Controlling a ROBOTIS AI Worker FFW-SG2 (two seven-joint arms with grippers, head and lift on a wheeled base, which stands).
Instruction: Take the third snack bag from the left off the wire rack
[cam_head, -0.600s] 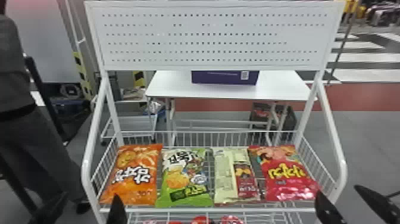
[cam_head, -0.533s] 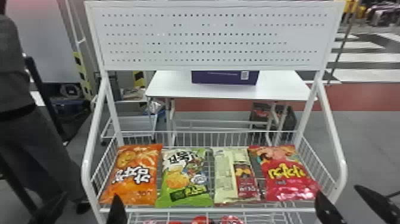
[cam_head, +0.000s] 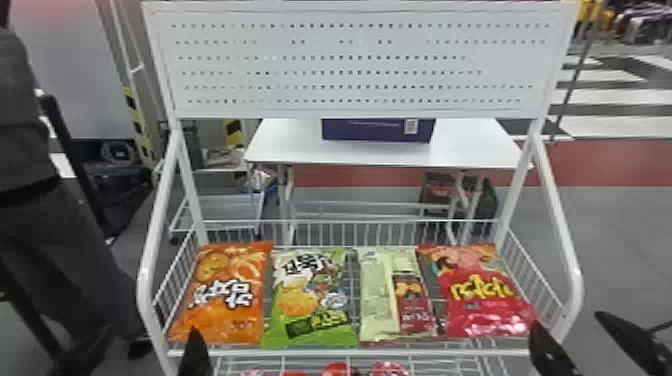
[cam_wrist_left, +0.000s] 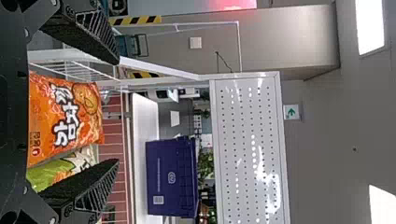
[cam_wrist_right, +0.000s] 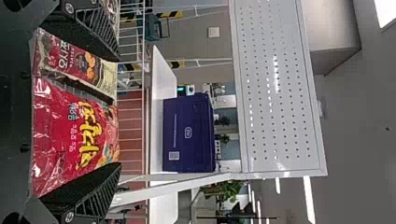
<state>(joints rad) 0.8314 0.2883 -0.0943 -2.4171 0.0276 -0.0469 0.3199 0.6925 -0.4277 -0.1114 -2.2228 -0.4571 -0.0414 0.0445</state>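
The white wire rack (cam_head: 564, 280) holds a row of snack bags lying flat. From the left they are orange (cam_head: 225, 295), green (cam_head: 310, 300), the third snack bag (cam_head: 395, 295), pale green with a dark red panel, and red (cam_head: 480, 295). My left gripper (cam_head: 140, 356) sits low in front of the rack's left end. It is open, and the orange bag (cam_wrist_left: 60, 116) shows beyond its fingers (cam_wrist_left: 84, 184). My right gripper (cam_head: 590, 347) is open in front of the right end. The red bag (cam_wrist_right: 70, 135) and the third snack bag (cam_wrist_right: 79, 63) lie beyond it.
A white perforated back panel (cam_head: 350, 60) stands above the shelf. Behind it a white table (cam_head: 465, 145) carries a dark blue box (cam_head: 377, 129). A person (cam_head: 35, 200) stands close to the rack's left side. Red items (cam_head: 350, 370) lie on a lower shelf.
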